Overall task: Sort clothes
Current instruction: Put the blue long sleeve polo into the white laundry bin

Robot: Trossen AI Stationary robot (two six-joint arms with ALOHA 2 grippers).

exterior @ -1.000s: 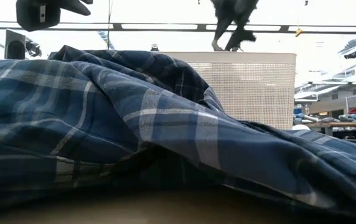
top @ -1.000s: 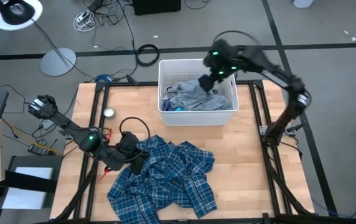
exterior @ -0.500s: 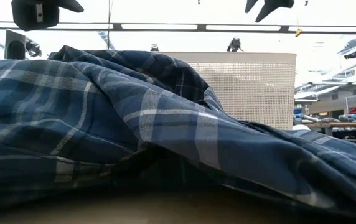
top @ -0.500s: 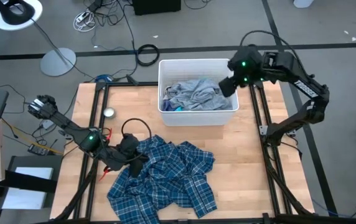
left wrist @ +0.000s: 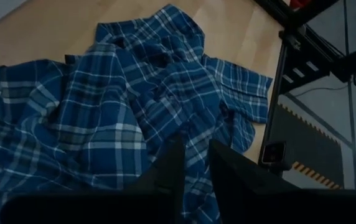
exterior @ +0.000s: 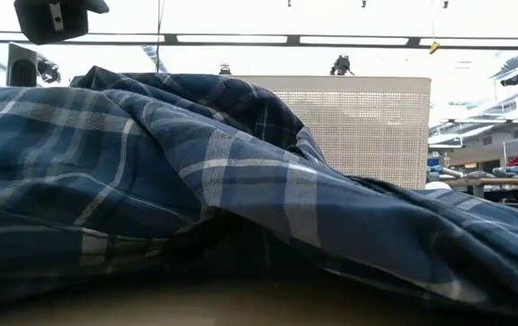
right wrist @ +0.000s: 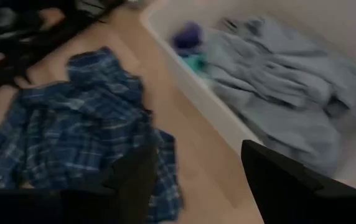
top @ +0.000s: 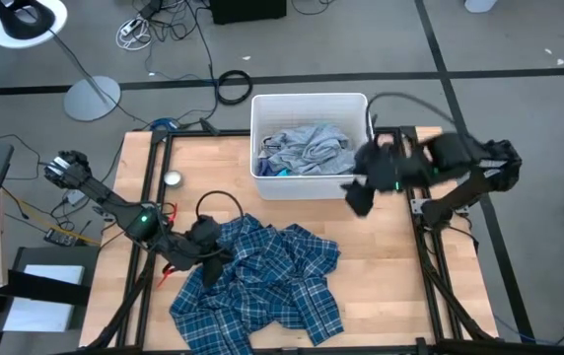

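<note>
The left gripper (top: 206,247) hovers over the left edge of the plaid shirt (top: 262,278), which lies crumpled on the front of the table (top: 381,256); its jaws look nearly closed, and whether cloth is pinched cannot be told. Behind, the white bin (top: 258,138) holds a grey garment (top: 307,148). Right of the shirt, the right gripper (top: 359,195) hovers beside the bin's front corner, jaws wide apart and empty; the shirt lies to its left, nearer the left arm
</note>
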